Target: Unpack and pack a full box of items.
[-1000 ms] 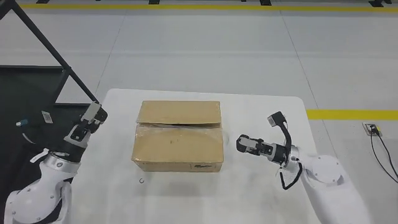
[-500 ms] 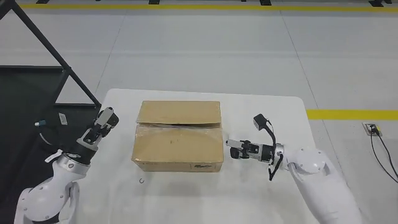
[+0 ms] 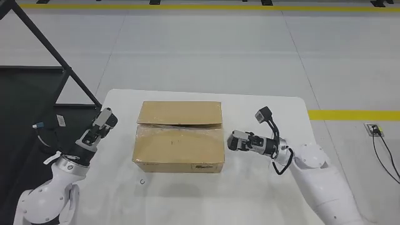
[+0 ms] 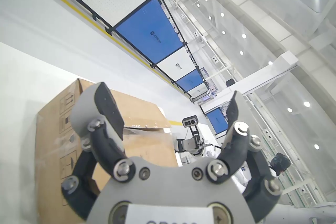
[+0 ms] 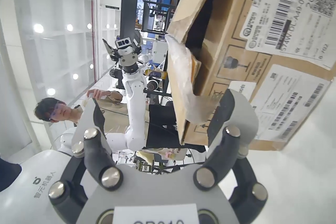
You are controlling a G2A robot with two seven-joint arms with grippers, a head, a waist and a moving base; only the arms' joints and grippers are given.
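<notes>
A brown cardboard box [image 3: 180, 139] stands mid-table with its two top flaps folded down; the far flap [image 3: 180, 113] gapes a little. My right gripper [image 3: 232, 140] is at the box's right end, open. In the right wrist view it [image 5: 160, 117] straddles the taped corner of the near flap [image 5: 183, 88], and one finger [image 5: 231, 112] is just in front of the labelled end wall [image 5: 283, 30]. My left gripper [image 3: 106, 119] hovers off the box's left end, open and holding nothing [image 4: 170, 114], apart from the box [image 4: 55, 130].
The white table [image 3: 262, 109] has free room in front of the box and at both ends. A small ring-like bit [image 3: 143, 182] lies near the box's front left corner. A black frame [image 3: 56, 62] stands beyond the table's left edge.
My right gripper has moved left from open table to the box's right end and now sits at the flap corner. My left gripper has shifted a little toward the box.
</notes>
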